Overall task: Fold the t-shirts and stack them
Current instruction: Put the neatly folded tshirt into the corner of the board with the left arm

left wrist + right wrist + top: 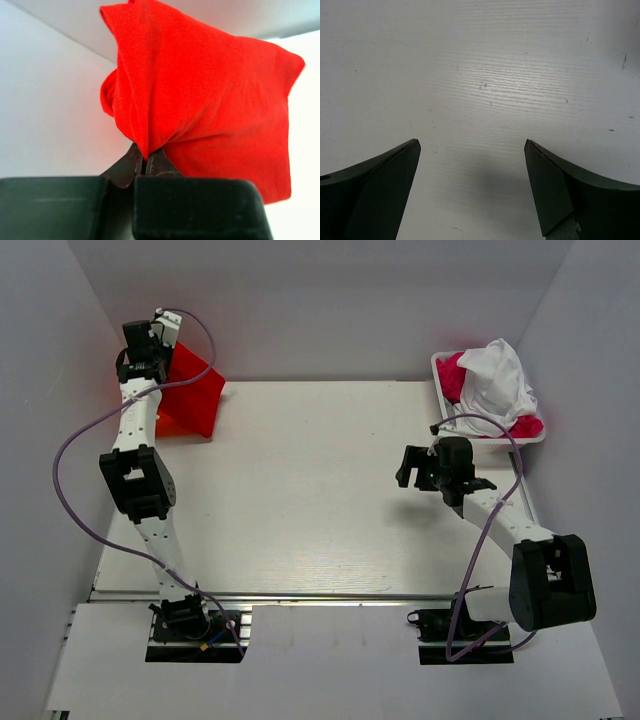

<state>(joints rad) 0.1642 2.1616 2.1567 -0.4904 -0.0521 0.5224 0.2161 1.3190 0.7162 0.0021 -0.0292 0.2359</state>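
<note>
The left pincer (146, 162) is closed on a gathered fold of the red t-shirt (210, 110), with its jaws pinched together on the cloth. The shirt hangs bunched from the pincer at the far left corner of the worktop (300, 490), draping down to its surface. The right pincer (471, 144) has its jaws spread wide and holds nothing. It sits above bare worktop, near a basket (438, 362) of white and pink cloth.

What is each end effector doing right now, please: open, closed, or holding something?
Left end effector: closed on the bright red soft cloth t-shirt.
Right end effector: open, holding nothing, above the white table.
</note>
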